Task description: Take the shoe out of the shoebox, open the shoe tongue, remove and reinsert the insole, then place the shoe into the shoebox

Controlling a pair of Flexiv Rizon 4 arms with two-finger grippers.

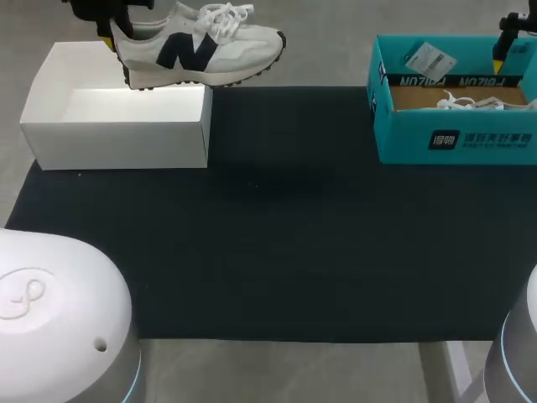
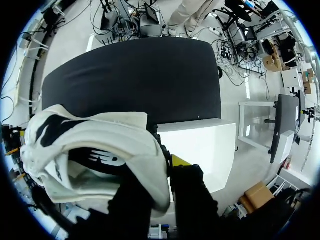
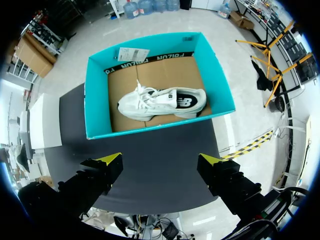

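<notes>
A white sneaker with a dark logo (image 1: pixel 201 46) hangs level above the far edge of the white shoebox (image 1: pixel 117 126), toe pointing right. My left gripper (image 1: pixel 113 34) is shut on its heel. In the left wrist view the heel collar of the sneaker (image 2: pixel 95 150) sits between the fingers of that gripper (image 2: pixel 160 175), one yellow tip outside and the other hidden inside the shoe, with the white box (image 2: pixel 200 145) beside it. My right gripper (image 3: pixel 160 160) stands open and empty above the near side of a teal shoebox (image 3: pixel 95 100) that holds a second white sneaker (image 3: pixel 165 102).
A black mat (image 1: pixel 277 235) covers the table between the two boxes. The teal shoebox (image 1: pixel 453 138) stands at the far right with a paper tag and laces showing inside. My right gripper (image 1: pixel 506 38) hangs over its near side.
</notes>
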